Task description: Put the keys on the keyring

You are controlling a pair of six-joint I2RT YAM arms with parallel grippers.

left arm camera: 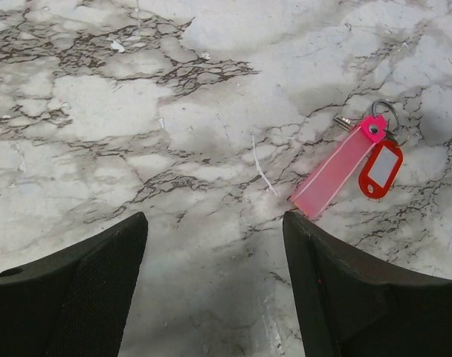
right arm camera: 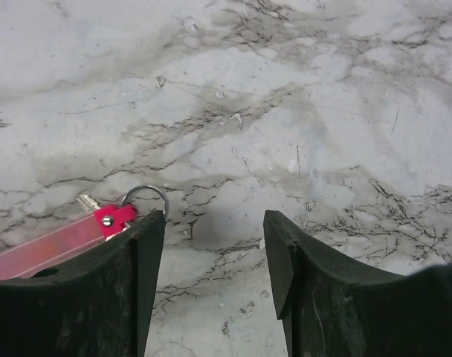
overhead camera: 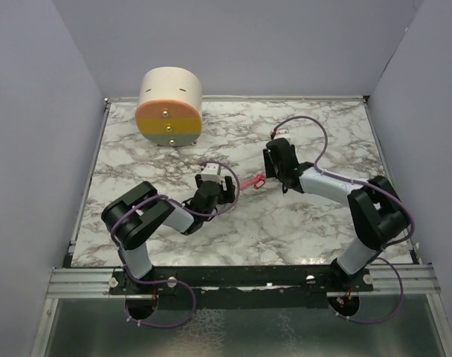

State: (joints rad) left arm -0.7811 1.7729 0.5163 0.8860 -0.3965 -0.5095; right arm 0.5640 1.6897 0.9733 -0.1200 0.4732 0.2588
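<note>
The keyring (left arm camera: 385,113) is a thin metal ring with a bright-pink strip (left arm camera: 334,172) lying flat on the marble. The red key piece (left arm camera: 380,169) with a white window lies beside the strip and hangs at the ring. In the top view the pink strip (overhead camera: 250,182) lies between my two grippers. My left gripper (overhead camera: 215,182) is open and empty, just left of the strip; its fingers (left arm camera: 337,290) frame bare marble. My right gripper (overhead camera: 273,172) is open and empty; the ring (right arm camera: 146,195) and strip (right arm camera: 47,245) show by its left finger (right arm camera: 129,282). The red piece is hidden there.
A cream cylinder with an orange and yellow front (overhead camera: 169,108) stands at the back left of the marble table (overhead camera: 315,223). Grey walls close the left, back and right sides. A metal rail (overhead camera: 241,279) runs along the near edge.
</note>
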